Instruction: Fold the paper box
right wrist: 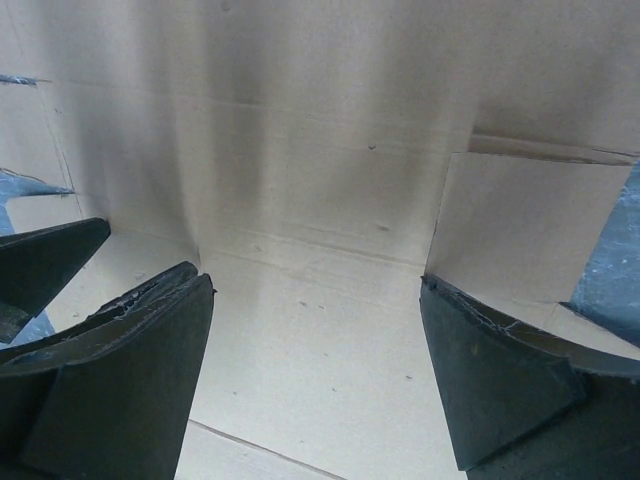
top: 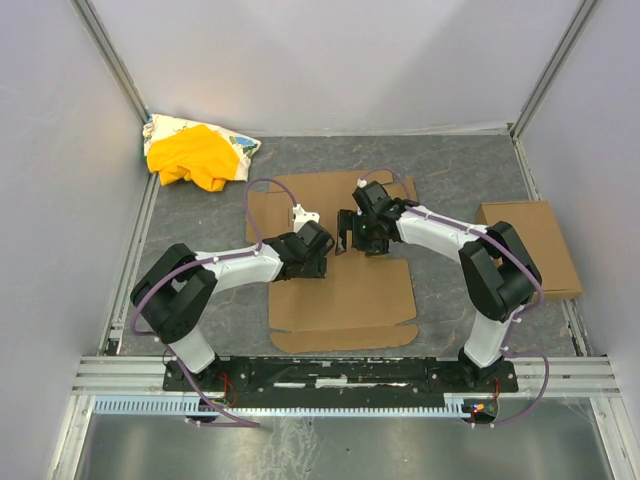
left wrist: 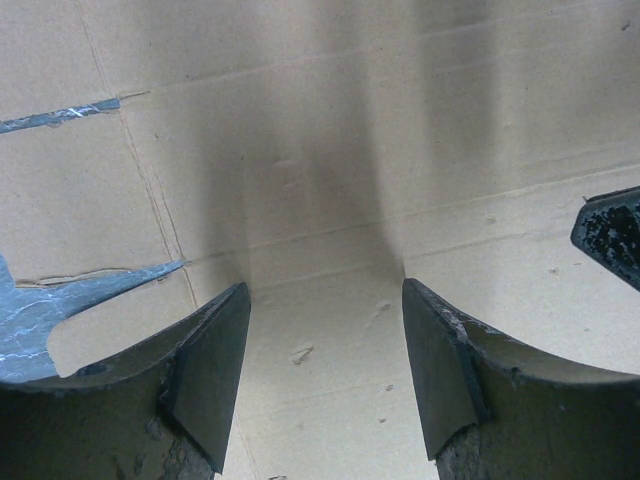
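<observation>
The paper box [top: 345, 295] lies flat and unfolded on the table as a brown cardboard blank with flaps and cut slits. Both grippers hover close over its middle, side by side. My left gripper [top: 318, 258] is open, and in the left wrist view [left wrist: 322, 285] only creased cardboard [left wrist: 330, 150] shows between its fingers. My right gripper [top: 352, 238] is open wider, and the right wrist view [right wrist: 315, 280] shows bare cardboard [right wrist: 320, 150] between its fingers. Each wrist view catches a fingertip of the other gripper at its edge.
A yellow cloth bundle [top: 195, 155] lies at the back left corner. A smaller brown cardboard rectangle [top: 528, 245] sits by the right wall. White walls close in the grey table [top: 450, 180] on three sides, and a metal rail [top: 340, 372] runs along the near edge.
</observation>
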Action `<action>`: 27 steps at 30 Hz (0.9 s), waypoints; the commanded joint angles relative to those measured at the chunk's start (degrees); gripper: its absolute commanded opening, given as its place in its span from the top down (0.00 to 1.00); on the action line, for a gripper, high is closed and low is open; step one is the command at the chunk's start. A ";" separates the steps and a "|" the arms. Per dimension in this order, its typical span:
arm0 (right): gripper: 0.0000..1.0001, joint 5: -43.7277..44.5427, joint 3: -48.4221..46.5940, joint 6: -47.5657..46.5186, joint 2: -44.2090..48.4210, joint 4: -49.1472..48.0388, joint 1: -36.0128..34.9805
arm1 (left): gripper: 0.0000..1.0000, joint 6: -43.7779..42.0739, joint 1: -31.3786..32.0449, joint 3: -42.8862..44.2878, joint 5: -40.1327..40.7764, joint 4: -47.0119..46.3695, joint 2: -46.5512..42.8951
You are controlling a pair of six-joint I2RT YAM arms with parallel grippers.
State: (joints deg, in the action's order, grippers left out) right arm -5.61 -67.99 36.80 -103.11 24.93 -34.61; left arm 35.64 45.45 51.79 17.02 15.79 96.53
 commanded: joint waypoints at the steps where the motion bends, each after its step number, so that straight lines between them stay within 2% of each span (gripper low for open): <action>1: 0.08 4.46 -3.07 -0.59 3.21 3.12 0.15 | 0.30 0.05 0.02 -4.18 -4.84 3.02 5.68; 7: 0.10 15.41 -6.96 -2.37 5.28 13.49 0.15 | 0.30 0.02 0.03 -3.92 -4.88 3.06 5.45; 11: 0.15 20.75 -9.89 -3.71 3.11 18.44 0.17 | 0.30 -0.14 0.07 -3.81 -4.65 3.40 5.16; 18: 0.19 23.33 -10.87 -4.05 -1.17 19.08 0.28 | 0.30 -0.23 0.03 -3.97 -3.52 4.48 3.73; 23: 0.20 21.93 -8.97 -4.10 -1.70 16.32 0.92 | 0.30 -0.06 0.11 -4.00 -3.29 5.12 2.43; 25: 0.26 21.03 -8.77 -4.41 -2.15 15.91 1.13 | 0.30 0.04 0.04 -3.90 -3.08 5.41 1.85; 27: 0.40 20.28 -8.55 -4.71 -2.59 15.28 1.26 | 0.30 0.21 0.07 -3.76 -2.88 5.90 0.92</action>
State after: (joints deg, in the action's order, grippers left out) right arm 15.05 -76.79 32.69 -105.10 42.17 -33.89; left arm 35.64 45.50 51.37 17.08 15.64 95.31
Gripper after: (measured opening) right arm 0.707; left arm 0.699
